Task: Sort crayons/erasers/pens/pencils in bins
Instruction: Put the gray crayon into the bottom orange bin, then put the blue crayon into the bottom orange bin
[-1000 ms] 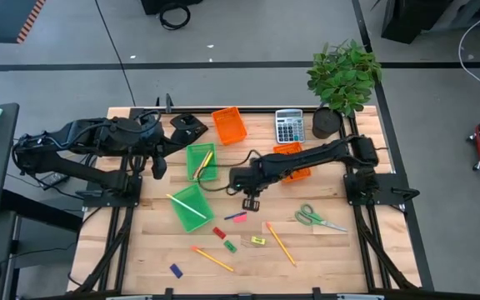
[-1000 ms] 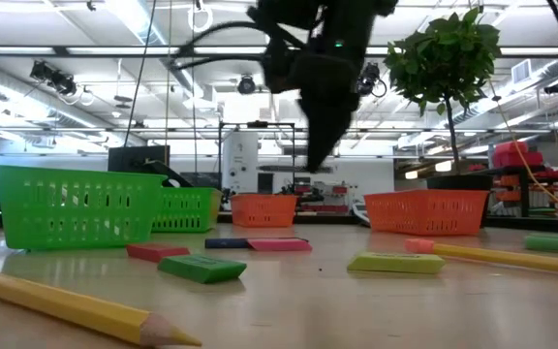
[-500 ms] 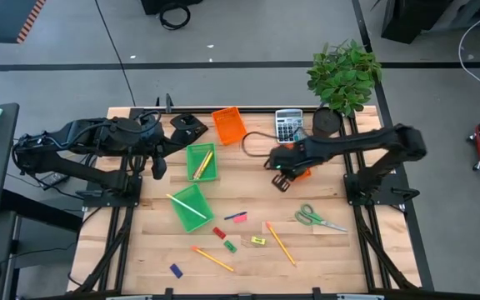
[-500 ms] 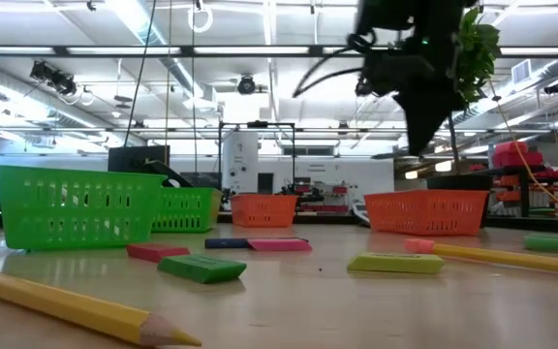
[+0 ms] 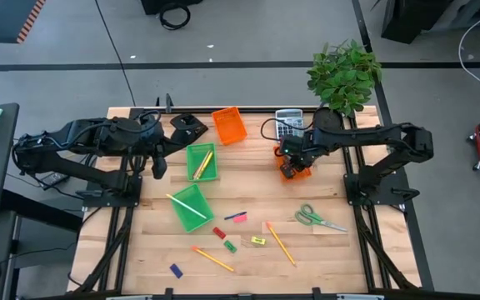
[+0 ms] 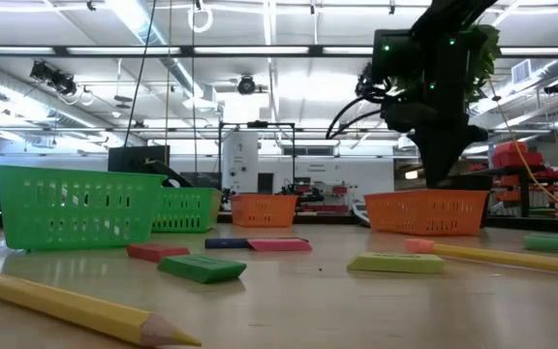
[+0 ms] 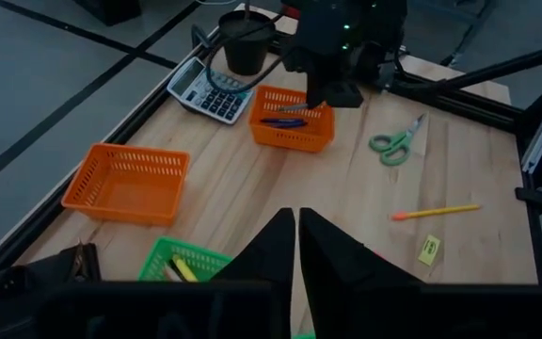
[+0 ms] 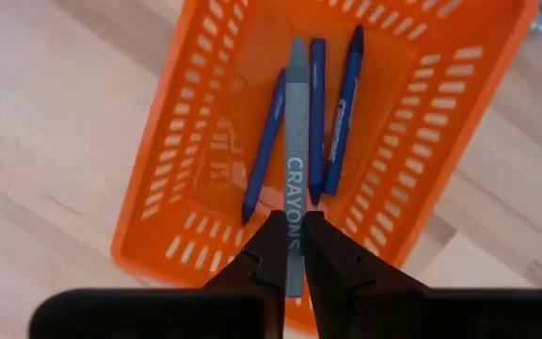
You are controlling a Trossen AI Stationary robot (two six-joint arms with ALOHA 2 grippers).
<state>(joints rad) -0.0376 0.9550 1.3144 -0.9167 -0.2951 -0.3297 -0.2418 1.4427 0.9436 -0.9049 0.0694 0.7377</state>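
My right hand [image 8: 288, 247] pinches a grey crayon [image 8: 294, 155] directly over the orange bin [image 8: 445, 104], its length seemingly parallel to three blue sticks inside; left hand [image 7: 296, 247] waits pressed together.

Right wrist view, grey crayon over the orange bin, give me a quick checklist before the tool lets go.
1. Grey crayon gripped by the right tool: ok, fingers pinch its near end.
2. Crayon over the orange bin, inside its walls: ok.
3. Matching contents: ok, three blue sticks already lie in it.
4. Height above the bin floor: low, a little above the rim.
5. Left tool out of the way: ok, shut, far across the table.
6. Calculator clear of the drop: ok, beside the bin, apart.
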